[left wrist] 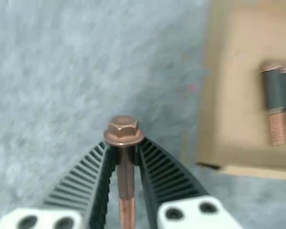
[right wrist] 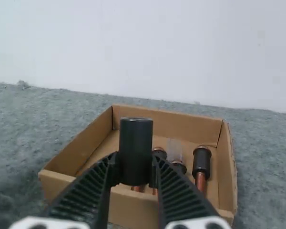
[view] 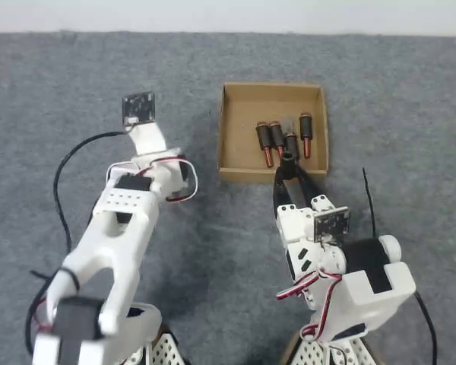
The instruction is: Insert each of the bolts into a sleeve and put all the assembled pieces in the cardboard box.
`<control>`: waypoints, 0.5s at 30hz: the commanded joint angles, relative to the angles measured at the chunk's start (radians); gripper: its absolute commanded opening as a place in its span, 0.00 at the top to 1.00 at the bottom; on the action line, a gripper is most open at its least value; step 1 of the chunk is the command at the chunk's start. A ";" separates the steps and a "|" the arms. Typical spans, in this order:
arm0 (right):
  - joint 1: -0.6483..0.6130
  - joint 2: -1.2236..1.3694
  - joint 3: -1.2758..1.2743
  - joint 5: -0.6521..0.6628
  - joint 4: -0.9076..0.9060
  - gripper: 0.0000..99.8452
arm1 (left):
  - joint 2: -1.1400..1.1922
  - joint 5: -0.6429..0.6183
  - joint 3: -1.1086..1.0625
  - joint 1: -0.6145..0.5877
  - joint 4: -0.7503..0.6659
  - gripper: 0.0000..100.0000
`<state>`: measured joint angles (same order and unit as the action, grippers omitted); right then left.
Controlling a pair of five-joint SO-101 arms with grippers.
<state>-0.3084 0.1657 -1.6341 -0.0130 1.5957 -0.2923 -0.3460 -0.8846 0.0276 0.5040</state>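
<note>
Left gripper (left wrist: 125,149) clamps bolt (left wrist: 124,131), right gripper (right wrist: 133,163) holds sleeve (right wrist: 136,138), apparently upright.

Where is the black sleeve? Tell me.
In the high view, the black sleeve stands upright in the right gripper's fingers, over the cardboard box's near wall, beside the assembled pieces.

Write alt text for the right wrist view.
The right claw grips a black sleeve upright, in front of an open cardboard box. Inside the box are several sleeved bolts. The box sits on grey carpet with a white wall behind.
</note>
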 commanded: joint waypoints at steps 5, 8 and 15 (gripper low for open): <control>-0.025 -0.005 -0.003 -0.011 -0.008 0.99 | -0.264 0.011 0.028 0.107 -0.035 0.99; -0.027 -0.005 -0.006 -0.011 -0.008 0.99 | -0.296 0.011 0.012 0.137 -0.140 0.99; -0.044 -0.004 -0.008 -0.009 -0.013 0.99 | -0.310 0.009 -0.077 0.147 -0.511 0.99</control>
<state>-0.3468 0.1657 -1.6341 -0.0130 1.5865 -0.5409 -0.3460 -0.9643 0.1611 0.1573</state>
